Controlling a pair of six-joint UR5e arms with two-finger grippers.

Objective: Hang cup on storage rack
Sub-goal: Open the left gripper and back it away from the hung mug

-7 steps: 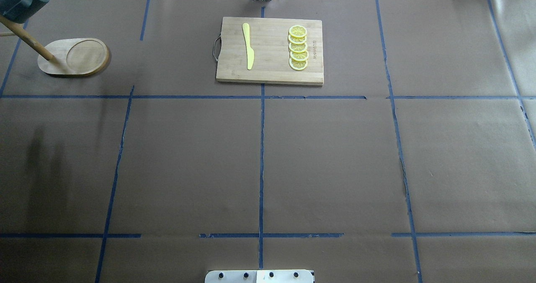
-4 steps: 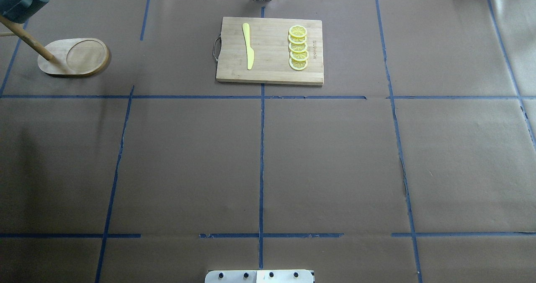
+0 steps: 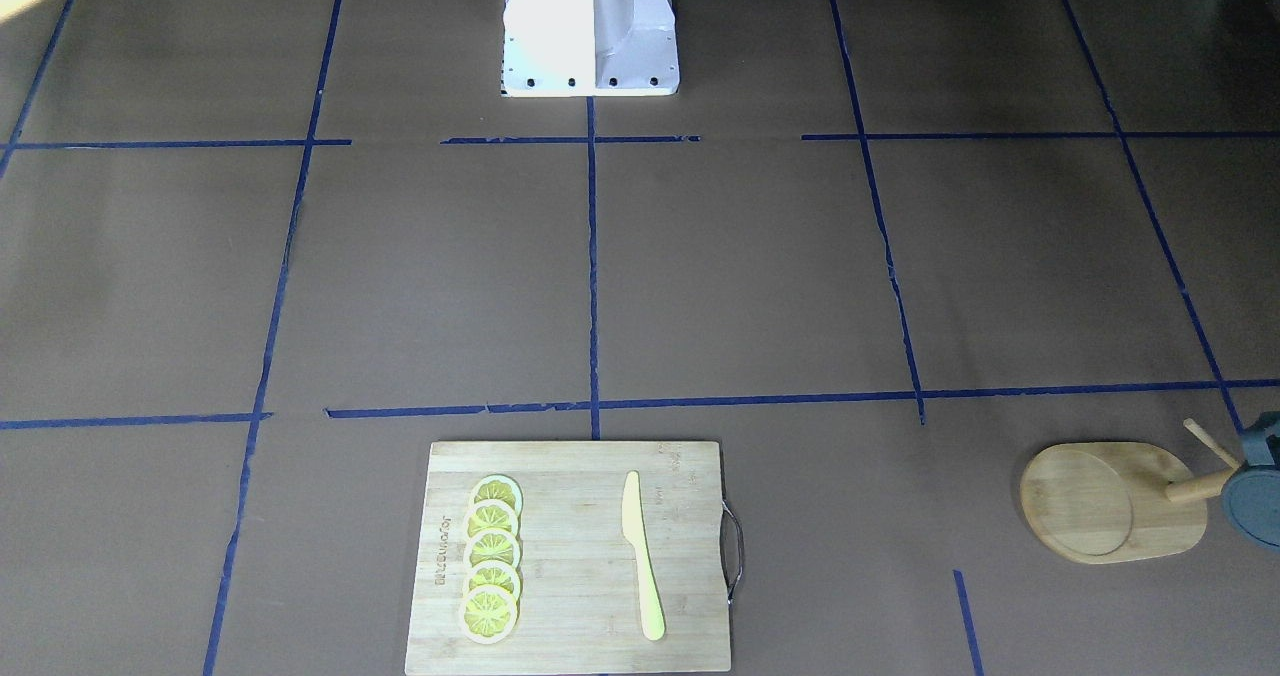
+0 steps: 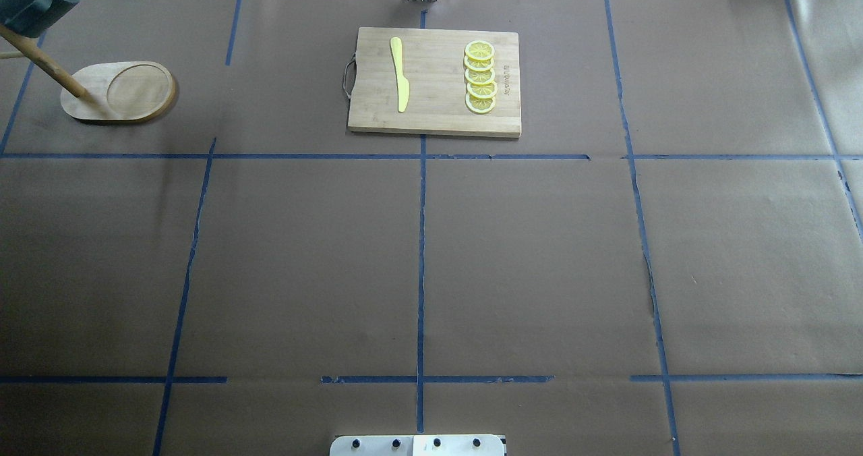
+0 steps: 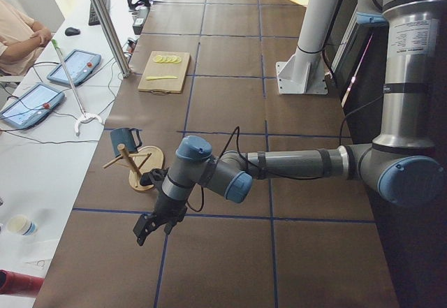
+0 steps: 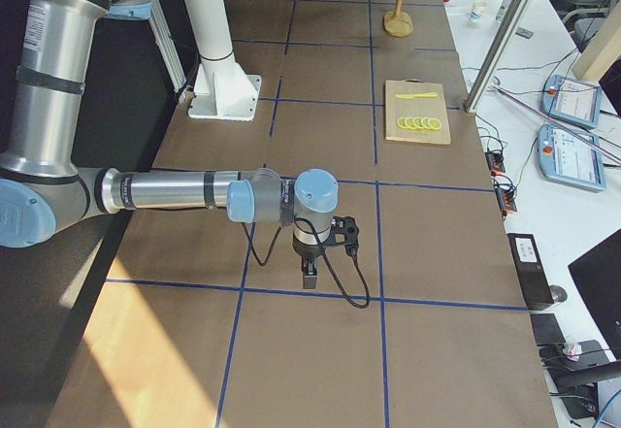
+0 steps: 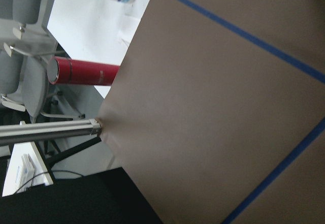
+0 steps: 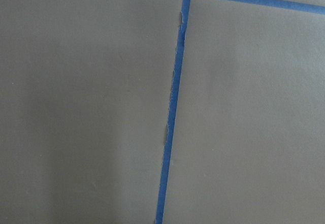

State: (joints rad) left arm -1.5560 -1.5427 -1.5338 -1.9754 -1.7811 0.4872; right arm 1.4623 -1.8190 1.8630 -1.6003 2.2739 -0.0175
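A: Cup (image 4: 30,1)?
B: Dark blue-grey, hung on the storage rack (image 4: 135,88) peg, upper left corner, hard by the table edge.
A: Tools?
B: Left gripper (image 5: 144,232) and right gripper (image 6: 309,277) are high over brown paper. Left is parted. Whether right is parted or closed, cannot tell.

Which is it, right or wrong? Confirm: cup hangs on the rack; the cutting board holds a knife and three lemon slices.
One error: the overhead exterior view shows five lemon slices, not three, on the cutting board with the knife. The cup does hang on the rack.

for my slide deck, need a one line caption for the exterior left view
Cup hangs on the storage rack; the left tool is clear of both.
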